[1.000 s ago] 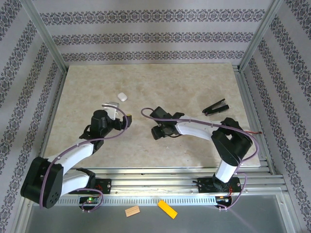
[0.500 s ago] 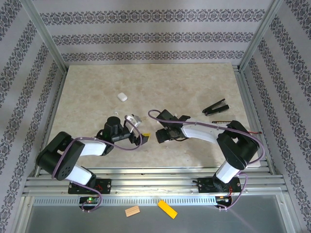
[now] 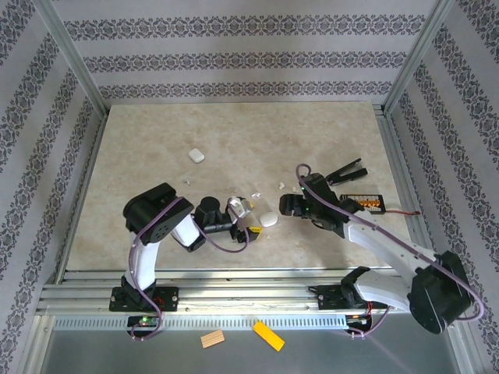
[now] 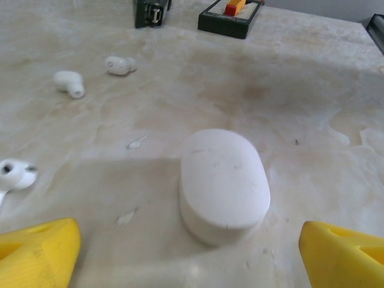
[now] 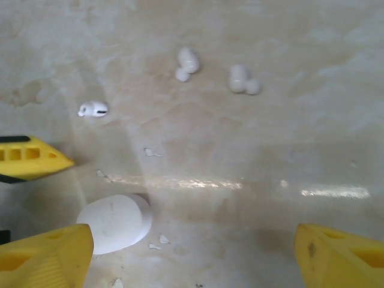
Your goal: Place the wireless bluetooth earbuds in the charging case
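Note:
A shut white charging case (image 4: 223, 177) lies flat on the table, just ahead of my left gripper (image 4: 192, 258), whose yellow fingers stand wide apart and hold nothing. From above, the case (image 3: 268, 220) sits between the left gripper (image 3: 248, 217) and the right gripper (image 3: 284, 206). My right gripper (image 5: 192, 258) is open too, with the case (image 5: 114, 222) at its left finger. Three small white earbuds (image 5: 186, 63) (image 5: 242, 79) (image 5: 93, 110) lie loose on the table beyond it. The left wrist view shows the earbuds (image 4: 69, 83) (image 4: 120, 65) (image 4: 15, 174) left of the case.
A second white case (image 3: 195, 156) lies farther back on the left. A black clip tool (image 3: 345, 171) and a black-and-orange device (image 3: 362, 204) sit at the right. Small white flecks dot the table near the case. Orange blocks (image 3: 267, 335) lie below the table's front rail.
My left gripper swung right and toward the near edge, up to the case. The right gripper drew back to the right and opened wider. The case and earbuds now lie uncovered between them.

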Controlling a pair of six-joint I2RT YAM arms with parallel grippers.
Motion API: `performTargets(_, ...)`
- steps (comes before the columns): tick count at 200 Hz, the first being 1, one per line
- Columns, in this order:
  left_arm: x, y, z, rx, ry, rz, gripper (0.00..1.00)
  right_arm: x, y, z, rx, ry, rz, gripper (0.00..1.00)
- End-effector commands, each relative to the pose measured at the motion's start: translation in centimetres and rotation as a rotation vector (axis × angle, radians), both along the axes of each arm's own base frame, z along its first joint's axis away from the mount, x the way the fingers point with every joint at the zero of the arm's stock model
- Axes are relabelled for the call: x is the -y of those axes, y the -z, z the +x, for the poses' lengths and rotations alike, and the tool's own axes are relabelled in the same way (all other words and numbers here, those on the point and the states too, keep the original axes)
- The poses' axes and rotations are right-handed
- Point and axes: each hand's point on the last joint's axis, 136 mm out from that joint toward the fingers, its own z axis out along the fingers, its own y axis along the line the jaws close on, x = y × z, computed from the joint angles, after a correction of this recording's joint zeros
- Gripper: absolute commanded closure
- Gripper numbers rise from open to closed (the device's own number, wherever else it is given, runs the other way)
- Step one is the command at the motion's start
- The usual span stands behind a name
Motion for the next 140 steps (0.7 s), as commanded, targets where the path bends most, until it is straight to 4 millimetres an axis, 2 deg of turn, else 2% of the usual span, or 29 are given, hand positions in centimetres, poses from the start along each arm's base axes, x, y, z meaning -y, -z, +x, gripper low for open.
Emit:
performTargets(1, 2.0, -2.0, 0.3, 0.108, 0.040, -0.072, 0.10, 1.5, 0.0, -0.6, 0.012, 0.096, 0.052, 0.14)
performTargets(35, 2.5, -0.1, 0.4, 0.106, 0.049, -0.041, 0.20, 2.5, 0.0, -1.2, 0.025, 0.133, 0.077, 0.14)
performTargets(67, 2.6, 0.5, -0.1, 0.097, 0.064, -0.031, 0.38, 2.6, 0.0, -1.2, 0.024, 0.138, 0.077, 0.14)
performTargets(114, 2.4, -0.6, -0.7, 0.100, 0.072, -0.048, 0.61, 1.5, -0.5, -0.3, 0.023, 0.106, 0.129, 0.14)
performTargets(140, 2.1, -2.7, -0.2, 0.119, 0.037, -0.077, 0.62, -0.4, -1.4, 0.3, 0.020, 0.037, 0.225, 0.13)
